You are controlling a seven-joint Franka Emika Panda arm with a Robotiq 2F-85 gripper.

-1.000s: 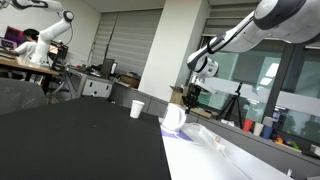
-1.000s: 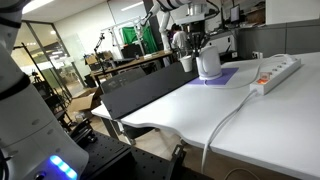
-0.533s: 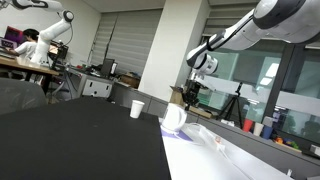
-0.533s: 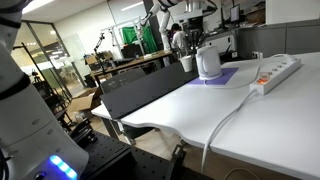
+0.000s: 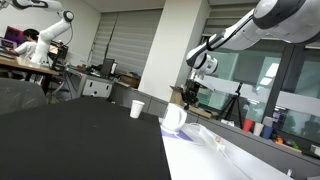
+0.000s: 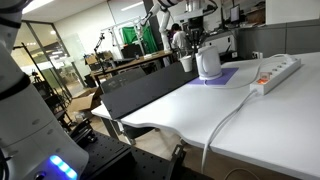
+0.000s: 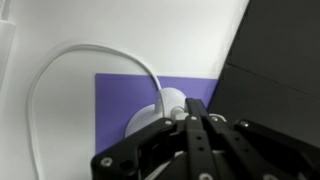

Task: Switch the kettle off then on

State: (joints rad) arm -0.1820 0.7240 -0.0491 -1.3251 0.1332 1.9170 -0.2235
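The white bench [image 6: 250, 130] takes up most of the scene, and a dark bench [image 5: 80, 140] butts against its far edge. In the wrist view this dark surface fills the right side. The Panda arm [image 5: 250, 30] reaches in from the upper right in an exterior view and bends down toward the seam between the two surfaces.

A purple mat [image 7: 120, 100] lies flat on the white bench, just beside the dark edge. The kettle [image 6: 208, 63] stands upright on this mat. It is white and rounded, and in the wrist view it shows as a pale disc directly under the camera.

The tool [image 7: 196, 125] hangs above the kettle, apart from it in an exterior view [image 5: 192, 95]. In the wrist view its two fingers are clenched together with nothing between them.

A white power strip [image 6: 278, 70] rests on the white bench near the mat. A white cable [image 7: 60, 80] curves in a loop from the kettle's base across the mat and onto the bench. A small white cup [image 5: 137, 108] stands upright on the dark bench, near the kettle but not touching it.
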